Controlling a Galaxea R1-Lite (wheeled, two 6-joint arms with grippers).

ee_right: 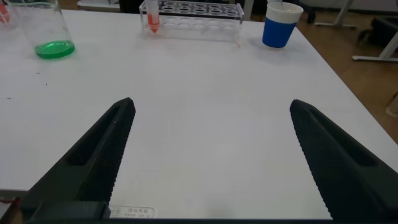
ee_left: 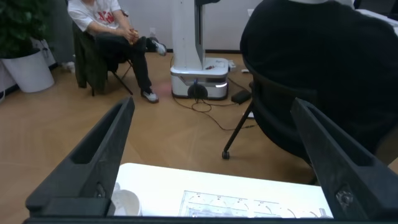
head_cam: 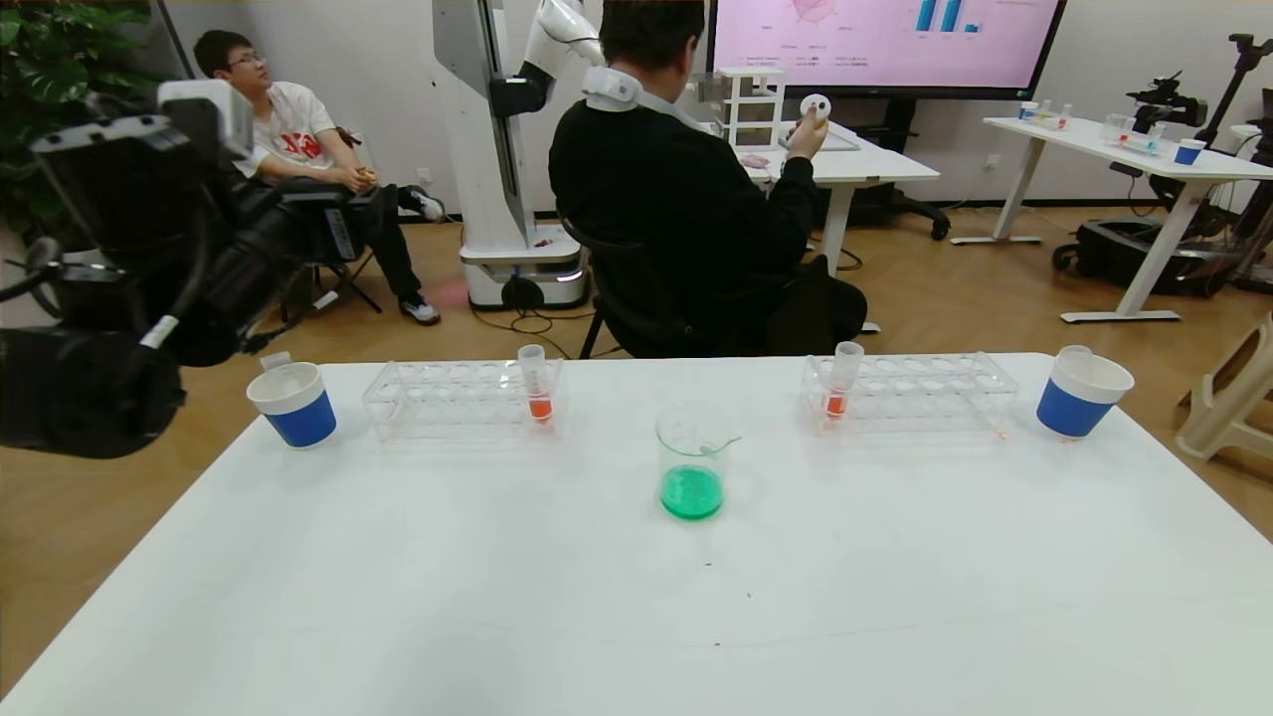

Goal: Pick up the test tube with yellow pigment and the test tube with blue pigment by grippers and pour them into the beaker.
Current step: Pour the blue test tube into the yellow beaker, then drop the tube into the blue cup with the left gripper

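Note:
The beaker (head_cam: 693,462) stands mid-table and holds green liquid; it also shows in the right wrist view (ee_right: 46,31). No tube with yellow or blue liquid is in view. A clear tube end sticks out of the left paper cup (head_cam: 292,403) and another out of the right paper cup (head_cam: 1080,392). My left arm (head_cam: 109,288) is raised over the table's left far corner. My left gripper (ee_left: 212,106) is open and empty above the left cup (ee_left: 127,202) and the left rack (ee_left: 249,205). My right gripper (ee_right: 211,104) is open and empty, low over bare table at the near right.
Two clear racks (head_cam: 462,398) (head_cam: 910,390) stand at the far side, each with one orange-red tube (head_cam: 538,383) (head_cam: 838,380). The right rack (ee_right: 189,12) and right cup (ee_right: 280,25) show in the right wrist view. A seated person (head_cam: 686,199) is just beyond the far edge.

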